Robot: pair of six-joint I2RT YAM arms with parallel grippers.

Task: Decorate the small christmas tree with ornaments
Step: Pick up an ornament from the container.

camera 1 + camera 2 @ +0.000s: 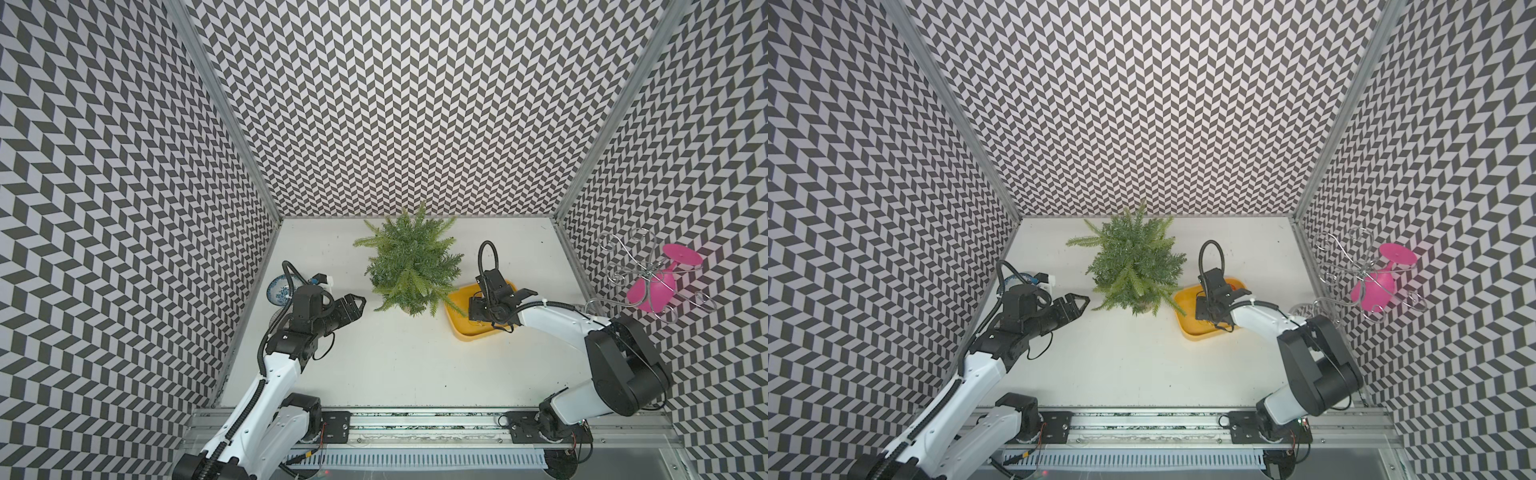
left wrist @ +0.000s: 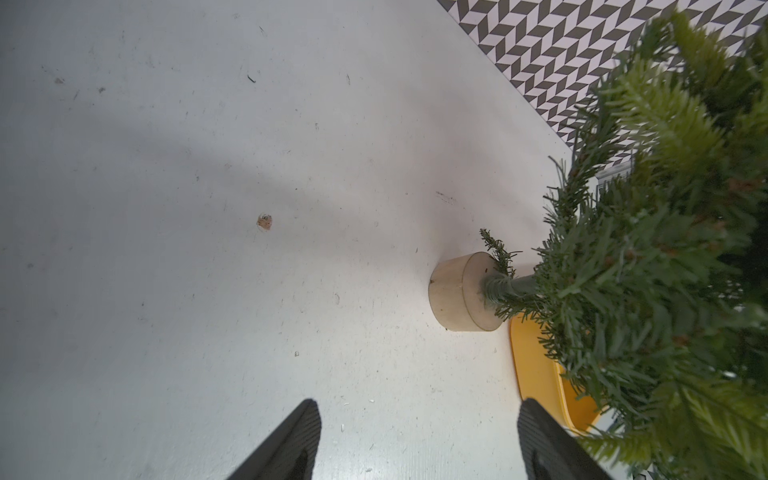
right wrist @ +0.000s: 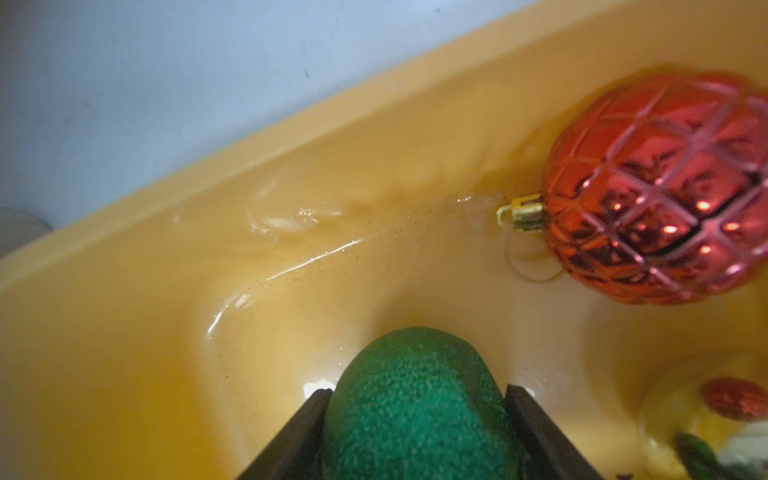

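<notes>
While the left gripper [image 1: 358, 305] is hanging spread and empty over the table [image 1: 415, 365], the right gripper [image 3: 419, 394] is reaching down into the tray [image 1: 462, 333], its pads pressing both flanks of the green ball [image 3: 415, 365]. Pinch is looking seated, but I cannot tell whether the ball is clearing the tray floor. Its cap and loop are hiding behind the fingers. Red ball [image 3: 665, 187] and gold ball [image 3: 669, 419] are lying loose in the same tray, apart from the jaws. Tree [image 1: 411, 266] is standing upright on its wood base [image 2: 457, 291], showing no ornaments in either top view.

Key relation: in a top view the tree is sitting near, at about 10 o'clock from the right gripper, with lower branches overhanging the tray edge. From the left gripper it is lying at about 2 o'clock. Right arm is the one holding, so the carry is likely going up, then toward 10 o'clock onto a branch. With the loop hidden, hooking is looking tricky.
</notes>
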